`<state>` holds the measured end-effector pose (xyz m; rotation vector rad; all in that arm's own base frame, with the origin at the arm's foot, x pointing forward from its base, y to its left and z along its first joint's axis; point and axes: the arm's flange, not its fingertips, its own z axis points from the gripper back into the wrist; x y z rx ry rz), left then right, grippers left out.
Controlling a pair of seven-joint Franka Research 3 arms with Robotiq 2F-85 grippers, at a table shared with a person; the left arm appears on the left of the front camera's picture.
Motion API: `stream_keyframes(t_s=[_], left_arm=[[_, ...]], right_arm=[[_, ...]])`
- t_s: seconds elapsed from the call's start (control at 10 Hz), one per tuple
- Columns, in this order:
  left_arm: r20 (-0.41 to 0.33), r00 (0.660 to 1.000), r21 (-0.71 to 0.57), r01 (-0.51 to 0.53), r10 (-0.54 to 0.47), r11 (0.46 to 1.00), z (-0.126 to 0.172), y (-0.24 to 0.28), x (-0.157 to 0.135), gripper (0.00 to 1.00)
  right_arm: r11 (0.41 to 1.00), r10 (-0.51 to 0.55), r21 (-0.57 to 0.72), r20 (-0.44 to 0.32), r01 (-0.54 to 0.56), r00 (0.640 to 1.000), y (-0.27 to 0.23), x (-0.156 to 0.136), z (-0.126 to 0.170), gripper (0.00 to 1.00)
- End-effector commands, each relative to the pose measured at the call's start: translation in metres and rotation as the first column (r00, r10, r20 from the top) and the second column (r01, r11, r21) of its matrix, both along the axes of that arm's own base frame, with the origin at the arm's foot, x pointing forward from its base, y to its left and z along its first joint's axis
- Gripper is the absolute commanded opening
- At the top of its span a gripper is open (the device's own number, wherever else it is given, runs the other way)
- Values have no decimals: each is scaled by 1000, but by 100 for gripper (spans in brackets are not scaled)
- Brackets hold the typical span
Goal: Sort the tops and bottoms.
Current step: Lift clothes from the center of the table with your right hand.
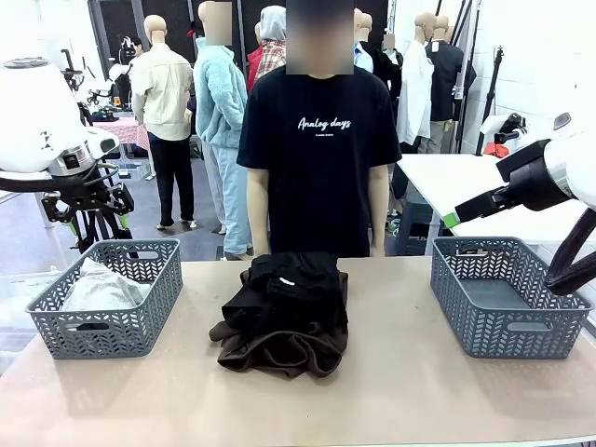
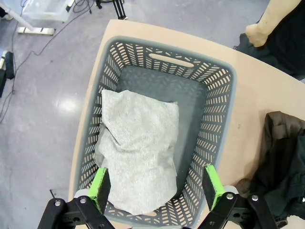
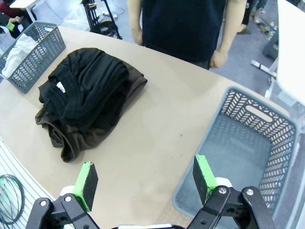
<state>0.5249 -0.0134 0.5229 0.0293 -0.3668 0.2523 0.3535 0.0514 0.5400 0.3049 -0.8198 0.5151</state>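
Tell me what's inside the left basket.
One pale grey top lies in the left basket, covering part of its floor; anything under the fabric is hidden.

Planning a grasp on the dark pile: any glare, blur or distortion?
Front view: sharp, evenly lit, though folds of the dark garments merge. Left wrist view: wide-angle bows the grey basket rim; glare on the floor. Right wrist view: sharp, no glare.

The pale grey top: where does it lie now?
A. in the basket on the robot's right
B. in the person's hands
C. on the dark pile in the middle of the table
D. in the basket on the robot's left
D: the top lies inside the left basket, apart from the dark pile.
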Motion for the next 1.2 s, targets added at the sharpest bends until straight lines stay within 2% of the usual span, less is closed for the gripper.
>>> stream_keyframes(t_s=[0.0, 0.1, 0.2, 0.4, 0.6, 0.7, 0.8, 0.9, 1.0, 1.1], left_arm=[[0, 1000, 0, 0, 0, 1000, 0, 0, 0, 100], [17, 992, -21, 122, -121, 992, -1, -15, -12, 100], [34, 987, -3, 159, -159, 987, 7, -18, -26, 100], [81, 967, -60, 245, -240, 968, 39, -18, -52, 100], [100, 912, -5, 401, -399, 916, 58, -28, -78, 100], [73, 845, -23, 532, -529, 846, 68, -37, -92, 100], [37, 787, -36, 616, -615, 787, 76, -45, -105, 100], [15, 748, -55, 663, -663, 747, 82, -48, -113, 100], [3, 737, -61, 675, -676, 735, 89, -44, -115, 100], [25, 759, -72, 650, -650, 756, 99, -25, -117, 100]], right_arm=[[1000, 1, 18, -5, -1, 1000, 1, 1, -2, 100], [1000, 1, 18, -5, -1, 1000, 1, 1, -2, 100], [1000, 1, 18, -5, -1, 1000, 1, 1, -2, 100], [1000, 1, 18, -5, -1, 1000, 1, 1, -2, 100], [1000, 1, 18, -5, -1, 1000, 1, 1, -2, 100], [1000, 1, 18, -5, -1, 1000, 1, 1, -2, 100], [1000, 1, 18, -5, -1, 1000, 1, 1, -2, 100], [1000, 1, 18, -5, -1, 1000, 1, 1, -2, 100], [1000, 1, 18, -5, -1, 1000, 1, 1, -2, 100], [1000, 1, 18, -5, -1, 1000, 1, 1, -2, 100]])
